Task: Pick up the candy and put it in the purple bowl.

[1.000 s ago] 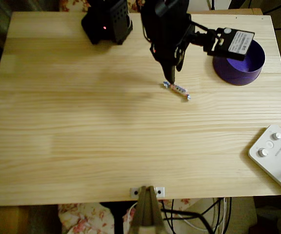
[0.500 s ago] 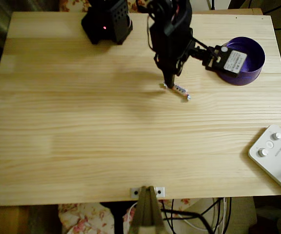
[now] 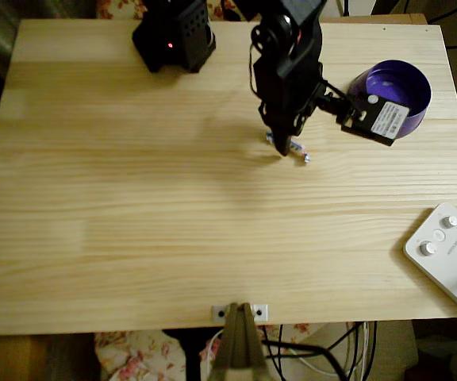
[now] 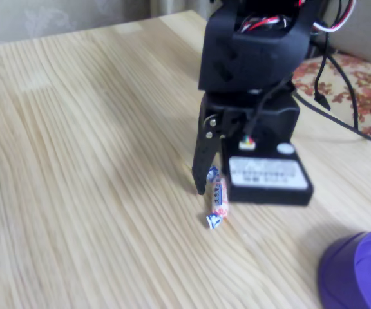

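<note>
The candy (image 3: 296, 150) lies flat on the wooden table (image 3: 133, 222), a small pinkish sweet with twisted bluish ends. My black gripper (image 3: 281, 148) points straight down onto its left end in the overhead view. In the fixed view the gripper (image 4: 214, 185) is at table level, open by a narrow gap. One dark finger (image 4: 203, 161) stands just left of the candy (image 4: 218, 198). The labelled black motor block sits on the candy's right. The purple bowl (image 3: 407, 87) stands to the right, partly covered by that block. The bowl's rim (image 4: 359, 267) also shows in the fixed view's lower right corner.
A white device with round knobs (image 3: 448, 254) lies at the table's lower right edge. The black arm base (image 3: 174, 36) stands at the top edge. A small metal bracket (image 3: 240, 312) sits at the bottom edge. Cables trail beyond the table.
The gripper has come down and shifted slightly right, from just above the candy's left end to table level at it. The wrist has turned, swinging the labelled block downward across the bowl.
</note>
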Controlling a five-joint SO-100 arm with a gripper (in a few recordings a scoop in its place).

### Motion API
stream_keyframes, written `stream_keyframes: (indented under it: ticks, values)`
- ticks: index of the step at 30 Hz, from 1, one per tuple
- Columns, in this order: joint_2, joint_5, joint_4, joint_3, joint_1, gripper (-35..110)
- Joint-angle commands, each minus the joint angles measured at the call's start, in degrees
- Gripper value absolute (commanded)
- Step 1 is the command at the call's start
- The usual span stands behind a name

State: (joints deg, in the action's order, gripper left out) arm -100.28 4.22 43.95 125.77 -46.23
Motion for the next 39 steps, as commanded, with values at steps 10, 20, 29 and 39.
stream_keyframes:
  ticks: [10, 20, 29, 39]
  values:
    - [2.37, 0.44, -3.34, -3.08, 0.97, 16]
    - [1.23, -0.53, -2.20, -1.93, 1.49, -1]
    - [-17.05, -2.64, 11.51, -8.96, 0.26, -1]
    - [-24.61, -5.54, 15.64, -23.03, -19.25, -1]
